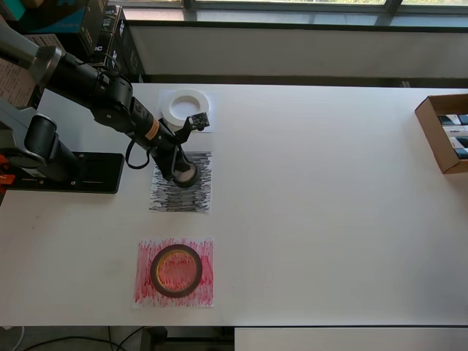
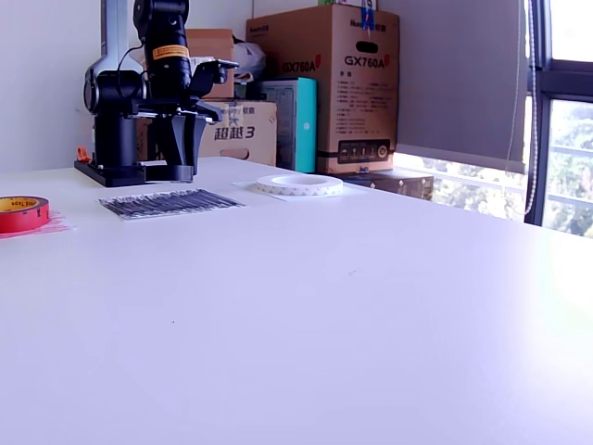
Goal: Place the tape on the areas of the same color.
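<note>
The small black roll [image 1: 188, 175] sits between the fingers of my gripper [image 1: 181, 172], over the upper part of the black-streaked paper [image 1: 180, 199]. In the exterior view the gripper [image 2: 183, 162] hangs just above that paper [image 2: 171, 203]; the roll is lost against the dark fingers there. The wide white ring [image 1: 171, 102] lies on the plain white paper [image 1: 209, 128], and shows in the exterior view [image 2: 298, 184]. The dark-red ring [image 1: 154, 270] lies on the red-streaked paper [image 1: 146, 294], at the exterior view's left [image 2: 20, 213].
The arm's black base plate [image 1: 73, 172] sits at the overhead view's left. An open cardboard box [image 1: 431, 117] stands at the right table edge. Stacked cartons [image 2: 324, 83] stand behind the table.
</note>
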Robot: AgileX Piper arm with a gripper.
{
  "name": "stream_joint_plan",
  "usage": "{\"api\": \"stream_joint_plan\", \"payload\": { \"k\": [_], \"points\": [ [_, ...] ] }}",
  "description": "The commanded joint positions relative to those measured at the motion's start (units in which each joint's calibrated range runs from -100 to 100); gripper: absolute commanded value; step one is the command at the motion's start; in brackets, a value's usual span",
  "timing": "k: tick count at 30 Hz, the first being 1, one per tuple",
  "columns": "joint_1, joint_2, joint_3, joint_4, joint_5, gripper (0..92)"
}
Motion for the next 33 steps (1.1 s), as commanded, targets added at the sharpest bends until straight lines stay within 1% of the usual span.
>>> {"api": "stream_joint_plan", "payload": {
  "k": [1, 7, 22, 33],
  "points": [
    [0.08, 0.11, 0.49, 0.35, 2.96, 0.0],
    [0.08, 0.11, 0.94, 0.35, 6.64, 0.0],
    [-0.79, 0.39, 2.12, 0.35, 7.29, 0.0],
    [-2.13, 5.07, -0.6, 0.35, 7.29, 0.0]
  ]
}}
